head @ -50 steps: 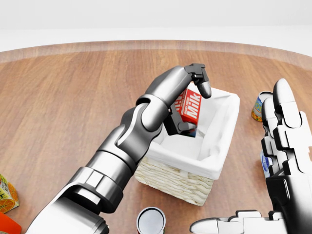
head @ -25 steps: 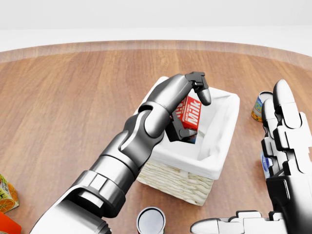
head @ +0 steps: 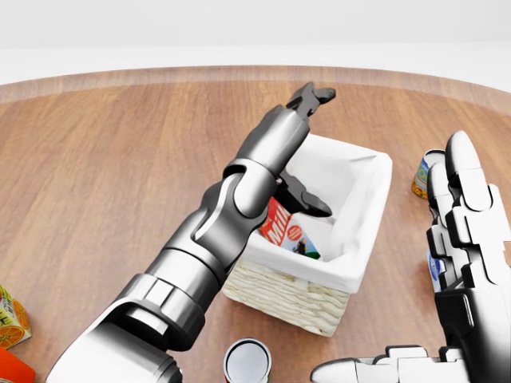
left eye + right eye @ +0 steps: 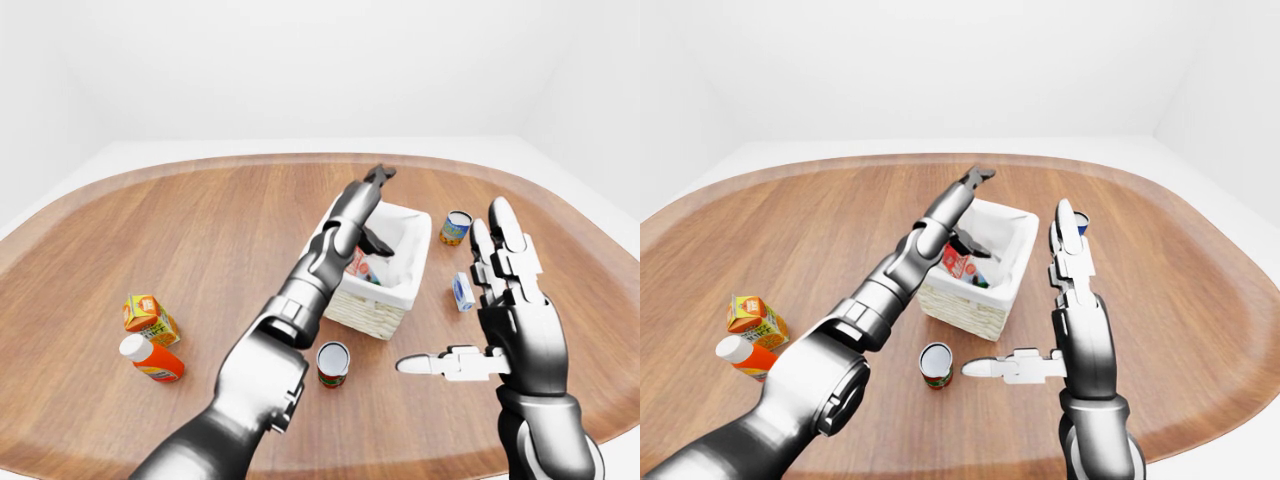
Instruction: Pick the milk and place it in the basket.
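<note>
The red and white milk carton [image 3: 283,230] lies tilted inside the wicker basket [image 3: 279,297], against its white cloth lining. My left hand [image 3: 319,152] hangs over the basket with its fingers [image 3: 313,97] spread upward and its thumb just above the carton. It is open and holds nothing. My right hand [image 3: 391,255] stands open and empty to the right of the basket, fingers pointing up and thumb pointing left.
A can [image 3: 247,361] stands just below the basket, and another can [image 3: 423,171] to its right. A small blue and white carton [image 4: 462,292] lies by my right hand. An orange juice carton [image 4: 148,315] and an orange bottle [image 4: 150,358] lie at the far left.
My left hand has opened and let go of the milk, which has dropped into the basket. The fingers have lifted up and away. The right hand has not moved.
</note>
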